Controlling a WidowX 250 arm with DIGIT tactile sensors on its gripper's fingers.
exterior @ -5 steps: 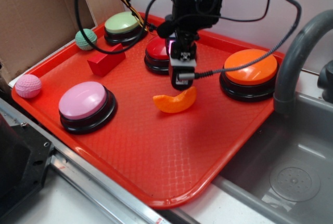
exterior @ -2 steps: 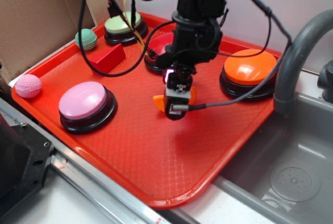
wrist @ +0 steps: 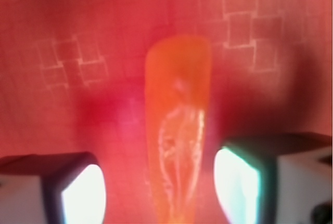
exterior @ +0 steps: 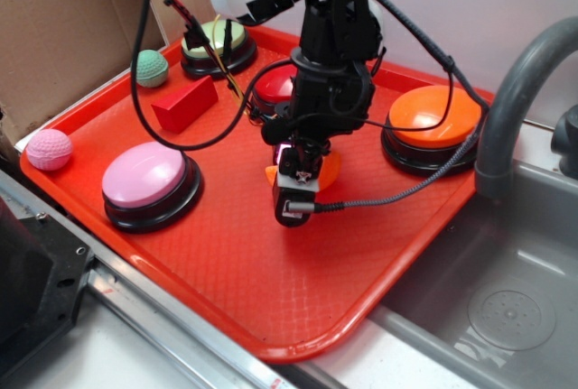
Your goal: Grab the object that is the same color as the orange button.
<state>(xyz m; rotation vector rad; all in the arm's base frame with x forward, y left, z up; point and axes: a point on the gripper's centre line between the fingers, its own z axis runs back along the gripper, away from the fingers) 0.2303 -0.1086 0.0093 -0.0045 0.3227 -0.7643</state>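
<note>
A red tray [exterior: 271, 290] sits on a counter beside a grey sink [exterior: 506, 308], with cardboard [exterior: 63, 28] behind. The gripper [wrist: 158, 193] hangs low, its fingers [wrist: 78, 193] spread on either side of the orange slice [wrist: 177, 130], which lies on the tray near the orange button [exterior: 432, 123].

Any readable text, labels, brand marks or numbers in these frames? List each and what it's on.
None readable.
Small white module with dark marks on the robot's wrist: too small and blurred to tell if it is text.
Glossy orange crescent-shaped plastic piece: only pale surface streaks, no lettering.
Large round orange-topped button on a black base: plain top.
Red textured plastic tray: embossed square pattern only.
</note>
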